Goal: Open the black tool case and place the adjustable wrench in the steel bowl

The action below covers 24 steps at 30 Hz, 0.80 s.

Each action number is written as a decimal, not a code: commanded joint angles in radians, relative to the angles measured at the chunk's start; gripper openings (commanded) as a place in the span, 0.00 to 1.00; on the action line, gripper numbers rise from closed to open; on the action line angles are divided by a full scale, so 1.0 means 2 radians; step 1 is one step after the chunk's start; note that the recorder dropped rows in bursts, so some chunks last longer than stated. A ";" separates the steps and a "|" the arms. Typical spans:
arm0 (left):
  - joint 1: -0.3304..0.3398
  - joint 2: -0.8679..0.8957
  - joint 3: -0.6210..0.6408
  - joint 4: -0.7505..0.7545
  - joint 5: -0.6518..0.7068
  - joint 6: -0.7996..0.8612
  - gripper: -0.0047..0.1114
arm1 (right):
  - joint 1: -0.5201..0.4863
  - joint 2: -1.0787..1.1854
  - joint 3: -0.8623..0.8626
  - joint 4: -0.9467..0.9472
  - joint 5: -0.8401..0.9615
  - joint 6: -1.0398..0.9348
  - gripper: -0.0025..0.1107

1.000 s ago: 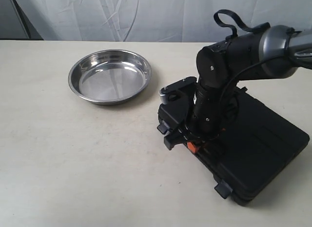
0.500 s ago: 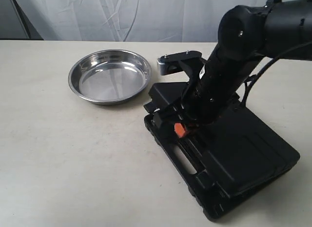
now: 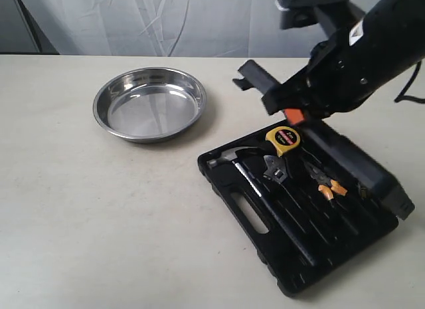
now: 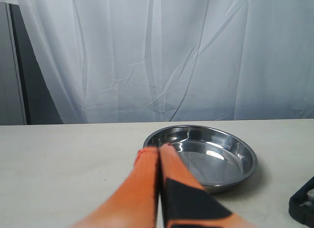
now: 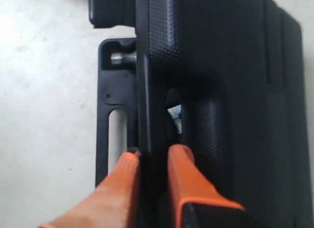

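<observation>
the case by the front right corner of the table stands open, lid pinched up by the right gripper, yet the wrench lies inside beside the hammer, the bowl toward the back edge empty, left gripper closed on nothing.

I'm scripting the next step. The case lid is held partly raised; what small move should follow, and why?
Probably the right gripper should tip the lid fully back and release it. It pinches the lid's edge, which stands only partly raised, and the adjustable wrench lies exposed in the case, not yet in the steel bowl.
</observation>
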<state>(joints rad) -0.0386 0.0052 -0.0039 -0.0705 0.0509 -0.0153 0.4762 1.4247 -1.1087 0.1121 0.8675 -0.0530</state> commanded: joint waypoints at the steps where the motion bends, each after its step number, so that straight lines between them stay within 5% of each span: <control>1: -0.003 -0.003 0.002 0.003 0.000 0.000 0.04 | -0.049 -0.021 -0.002 -0.036 -0.005 0.003 0.01; 13: -0.003 -0.003 0.002 0.003 0.000 0.000 0.04 | -0.160 -0.034 -0.002 -0.098 -0.008 0.013 0.01; 24: -0.003 -0.003 0.002 0.003 0.000 0.000 0.04 | -0.174 0.016 -0.002 -0.214 -0.031 0.042 0.01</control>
<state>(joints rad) -0.0386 0.0052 -0.0039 -0.0705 0.0509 -0.0153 0.1316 1.4104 -1.1276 -0.3342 0.7603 0.0104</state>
